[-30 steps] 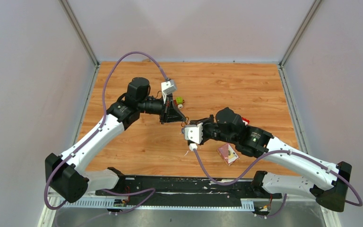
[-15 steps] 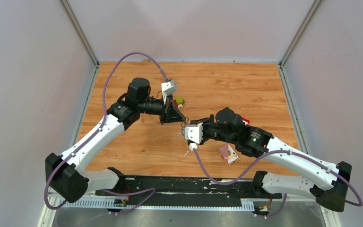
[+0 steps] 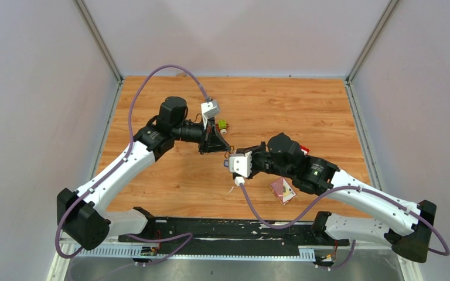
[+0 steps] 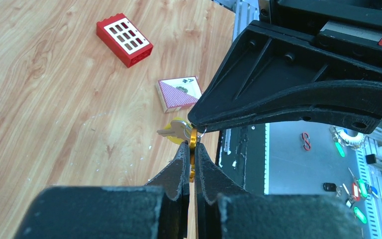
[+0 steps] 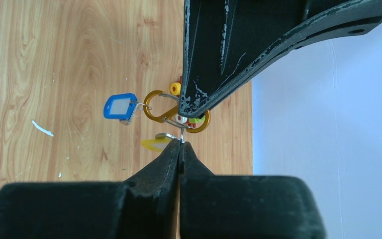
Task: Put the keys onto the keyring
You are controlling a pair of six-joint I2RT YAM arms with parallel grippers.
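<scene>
In the right wrist view the gold S-shaped keyring (image 5: 154,107) is held in the air by my left gripper, whose black finger (image 5: 219,55) fills the top. The blue-headed key (image 5: 119,106) hangs by a thin wire from the keyring's left loop. My right gripper (image 5: 180,144) is shut on the small wire loop of the yellow-headed key (image 5: 155,144), right under the keyring. In the left wrist view my left gripper (image 4: 193,148) is shut on the keyring (image 4: 193,139), seen edge-on, with the yellow key (image 4: 175,131) beside it. In the top view both grippers (image 3: 225,147) (image 3: 230,158) meet above the table's middle.
A red block with white squares (image 4: 124,39) and a card deck (image 4: 179,94) lie on the wooden table (image 4: 40,99) below. The red-and-green toy car (image 3: 222,124) sits just behind the left gripper. More keys and rings lie on the grey shelf (image 4: 308,164) beyond the table edge.
</scene>
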